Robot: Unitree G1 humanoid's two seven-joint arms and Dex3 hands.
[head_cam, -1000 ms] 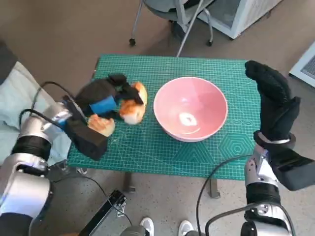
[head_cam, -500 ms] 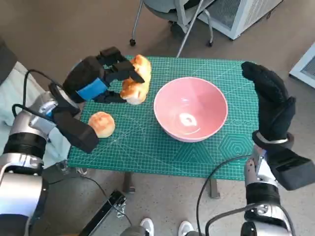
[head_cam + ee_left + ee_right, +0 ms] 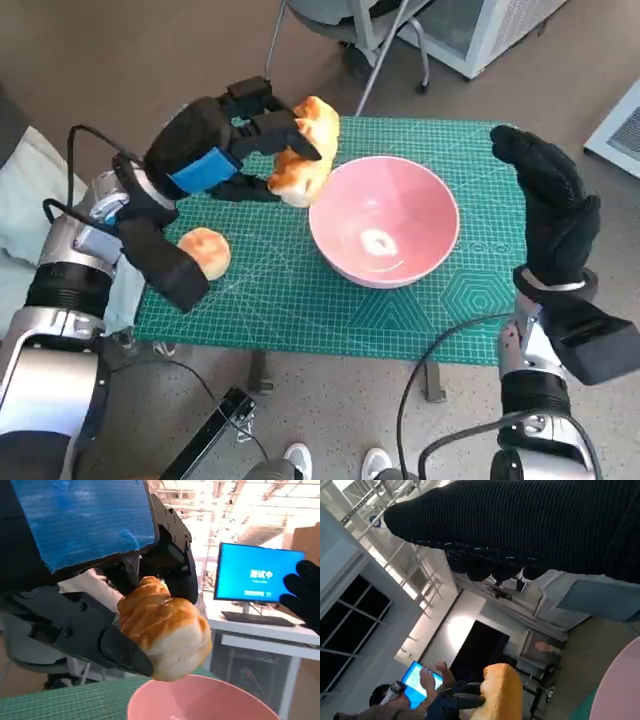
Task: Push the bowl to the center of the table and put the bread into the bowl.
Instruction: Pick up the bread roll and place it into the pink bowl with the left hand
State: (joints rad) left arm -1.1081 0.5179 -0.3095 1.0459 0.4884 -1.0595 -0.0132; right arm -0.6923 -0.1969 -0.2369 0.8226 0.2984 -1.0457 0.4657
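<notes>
Count: 2 bread pcs, 1 bowl. Small round bun [image 3: 204, 252] lies on counter [image 3: 300, 310] nr its left edge, not held. Pink bowl [image 3: 385, 220] abt mid-counter. R hand [image 3: 550, 205], fingers straight, holds nothing, at right edge. L hand [image 3: 222, 150] grips bread [image 3: 305, 152] in air nr far edge, just beside bowl rim. Vs 0.5 s ago: L hand + bread moved closer to bowl; bun, bowl unchanged.

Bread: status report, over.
Left hand holds bread lifted beside the bowl rim, not in. Right hand open, upright to the bowl's right. Second bread on the mat. Path clear.
</notes>
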